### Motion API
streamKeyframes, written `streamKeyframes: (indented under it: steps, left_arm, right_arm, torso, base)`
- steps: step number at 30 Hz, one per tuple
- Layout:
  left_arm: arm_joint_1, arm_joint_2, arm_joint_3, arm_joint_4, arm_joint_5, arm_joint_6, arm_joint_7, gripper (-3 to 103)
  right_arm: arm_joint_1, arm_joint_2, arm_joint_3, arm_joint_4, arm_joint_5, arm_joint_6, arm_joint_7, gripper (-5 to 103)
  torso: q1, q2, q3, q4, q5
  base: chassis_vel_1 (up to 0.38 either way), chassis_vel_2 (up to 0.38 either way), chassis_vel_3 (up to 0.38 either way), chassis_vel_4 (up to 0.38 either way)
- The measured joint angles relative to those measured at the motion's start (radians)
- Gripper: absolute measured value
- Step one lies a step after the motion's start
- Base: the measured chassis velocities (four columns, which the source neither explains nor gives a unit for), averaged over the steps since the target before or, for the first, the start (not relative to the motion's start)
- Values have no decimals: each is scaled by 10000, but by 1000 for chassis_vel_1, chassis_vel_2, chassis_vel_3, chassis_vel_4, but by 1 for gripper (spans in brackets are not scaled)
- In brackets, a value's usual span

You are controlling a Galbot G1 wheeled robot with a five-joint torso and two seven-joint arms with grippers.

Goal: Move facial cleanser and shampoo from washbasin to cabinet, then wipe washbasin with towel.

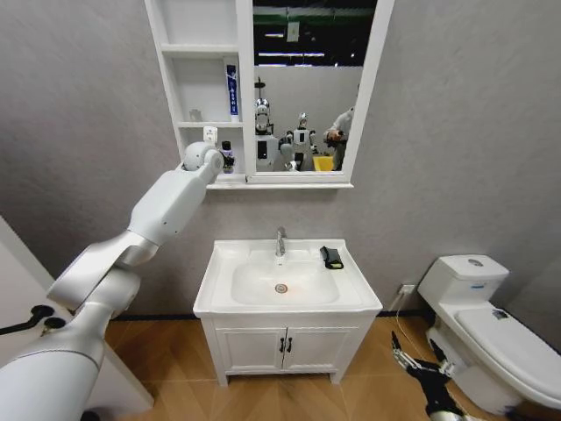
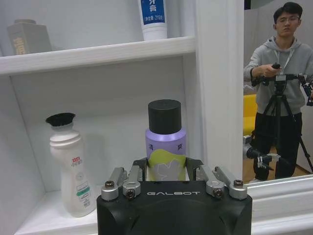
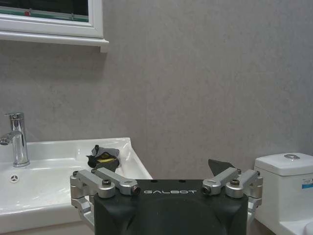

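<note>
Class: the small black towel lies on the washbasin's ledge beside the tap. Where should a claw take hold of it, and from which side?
Probably from above. The towel lies bunched and low on the flat rim of the washbasin, close to the back wall, so little side is offered. Pinch its raised middle fold, where the black cloth humps over the yellow-green edge. The right claw hangs low beside the basin, on the nearer side.

washbasin [image 1: 351, 294]: glossy white ceramic, smooth
tap [image 1: 280, 241]: shiny chrome metal
towel [image 1: 331, 257]: soft matt black cloth, yellow-green edge
cabinet [image 1: 198, 88]: smooth white, slight sheen; mirror glass at upper centre
purple bottle [image 2: 166, 149]: glossy plastic, matt black cap
white bottle [image 2: 72, 169]: smooth plastic
wall [image 1: 456, 132]: grey, rough matt texture
floor [image 1: 368, 395]: wood-look planks
</note>
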Motion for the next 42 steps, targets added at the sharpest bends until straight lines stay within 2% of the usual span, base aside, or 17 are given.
streamKeyframes:
  steps: [7,12,21,23,26,28,29,32,33,36,38,39,40,42]
  left_arm:
    - [-67,-573,-253,877,694,-339,272,42]
    - [-88,-1017,-708,1718,1564,-616,433,42]
    - [-196,-1356,-1189,2646,2183,-859,708,42]
    - [-206,-1545,-1449,3129,2621,-1166,862,42]
    - [-160,-1611,-1631,3255,2534,-1288,909,39]
    - [-5,-1592,-1742,3119,2157,-1287,901,48]
    - [-5,-1592,-1742,3119,2157,-1287,901,48]
    - [205,-1288,-1615,2662,2129,-1294,911,64]
    - [205,-1288,-1615,2662,2129,-1294,911,64]
    - [428,-778,-1358,2026,1993,-1286,900,81]
    - [502,-611,-1297,1780,1905,-1255,863,81]
    - [679,-230,-1193,1191,1641,-1190,771,91]
    - [679,-230,-1193,1191,1641,-1190,771,91]
    - [1108,499,-1150,-90,693,-1184,545,98]
  right_arm:
    - [-122,-6,95,-76,171,239,-137,100]
    - [-191,-54,194,-100,327,360,-291,100]
    - [-146,-105,192,-100,337,356,-335,100]
    - [-137,-116,192,-94,337,335,-335,100]
    - [-145,-103,201,-92,337,322,-334,100]
    - [-173,-72,207,-90,337,315,-333,100]
    - [-173,-72,207,-90,337,315,-333,100]
    - [-187,-62,206,-90,326,301,-332,100]
    - [-187,-62,206,-90,326,301,-332,100]
    - [-142,-54,152,-45,287,221,-323,100]
    - [-133,-51,136,-25,273,201,-319,100]
    - [-119,-51,100,11,258,157,-312,100]
    - [-119,-51,100,11,258,157,-312,100]
    - [-66,-64,64,51,227,104,-300,100]
  torso:
    - [-1,0,0,1,-1]
    - [-1,0,0,1,-2]
    - [-1,2,-1,3,-3]
    - [-1,2,-1,2,-3]
    - [0,1,-1,2,-3]
    - [-1,1,0,1,-4]
    - [-1,1,0,1,-4]
    - [-2,2,-1,-1,-3]
    - [-2,2,-1,-1,-3]
    - [-1,2,-1,3,-4]
    - [-2,2,-1,2,-4]
    - [-2,1,-1,1,-4]
    - [-2,1,-1,1,-4]
    - [-2,1,-1,3,-5]
  base:
    - [0,0,0,0]
    - [0,0,0,0]
    - [0,0,0,0]
    - [0,0,0,0]
    - [0,0,0,0]
    - [0,0,0,0]
    - [0,0,0,0]
    - [0,0,0,0]
    - [0,0,0,0]
    - [0,0,0,0]
    - [0,0,0,0]
    - [0,0,0,0]
    - [0,0,0,0]
    - [0,0,0,0]
